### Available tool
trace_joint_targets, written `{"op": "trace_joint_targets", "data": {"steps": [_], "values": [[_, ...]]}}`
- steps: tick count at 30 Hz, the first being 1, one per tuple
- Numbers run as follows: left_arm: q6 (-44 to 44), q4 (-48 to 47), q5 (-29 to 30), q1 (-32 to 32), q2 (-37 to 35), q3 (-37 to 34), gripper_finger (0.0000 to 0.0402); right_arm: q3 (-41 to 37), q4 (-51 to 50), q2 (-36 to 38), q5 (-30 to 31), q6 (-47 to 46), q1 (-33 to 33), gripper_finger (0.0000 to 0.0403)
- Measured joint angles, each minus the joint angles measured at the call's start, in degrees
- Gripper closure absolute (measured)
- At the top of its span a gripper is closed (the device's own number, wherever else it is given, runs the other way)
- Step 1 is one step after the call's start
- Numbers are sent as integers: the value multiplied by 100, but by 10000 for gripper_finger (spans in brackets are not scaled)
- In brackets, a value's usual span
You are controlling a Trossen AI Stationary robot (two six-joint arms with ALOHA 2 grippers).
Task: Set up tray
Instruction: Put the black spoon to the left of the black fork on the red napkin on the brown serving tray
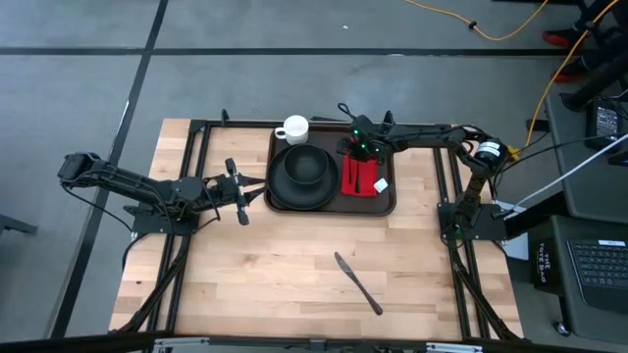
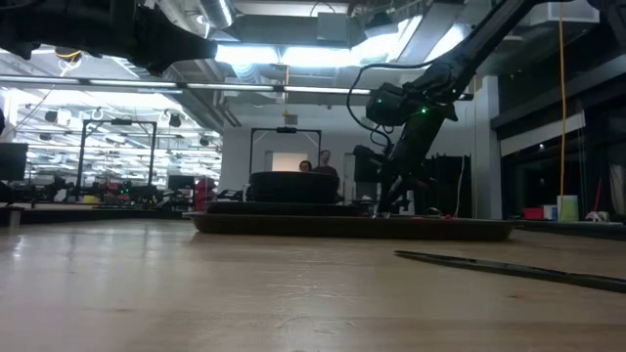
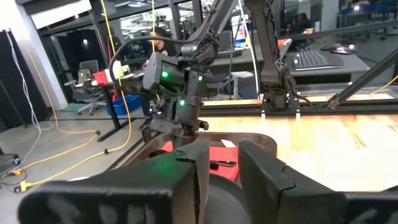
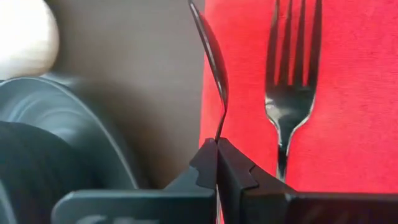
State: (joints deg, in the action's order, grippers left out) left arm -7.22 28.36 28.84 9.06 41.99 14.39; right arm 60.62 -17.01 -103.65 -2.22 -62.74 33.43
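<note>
You've got a knife (image 1: 357, 282) lying alone on the table (image 1: 255, 265), a white cup (image 1: 293, 128) beside the stacked black bowl (image 1: 304, 168) and plate (image 1: 278, 188), and a fork (image 4: 292, 93) on the red napkin (image 1: 361, 178).

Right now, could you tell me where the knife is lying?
In the high view the knife lies diagonally on the bare wooden table, outside the tray and nearer the front edge, on the right arm's side of centre.

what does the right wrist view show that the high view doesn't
Only the right wrist view shows the right gripper shut on a spoon, held on edge beside a fork lying on the red napkin. Only the high view shows the knife on the table and the left gripper waiting beside the tray. Both show the napkin and the black plate.
</note>
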Motion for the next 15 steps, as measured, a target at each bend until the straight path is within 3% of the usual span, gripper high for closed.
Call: {"op": "trace_joint_targets", "data": {"steps": [15], "values": [[0, 0, 0, 0, 1, 0, 325, 0, 268, -223, -287, 24, 164, 403]]}}
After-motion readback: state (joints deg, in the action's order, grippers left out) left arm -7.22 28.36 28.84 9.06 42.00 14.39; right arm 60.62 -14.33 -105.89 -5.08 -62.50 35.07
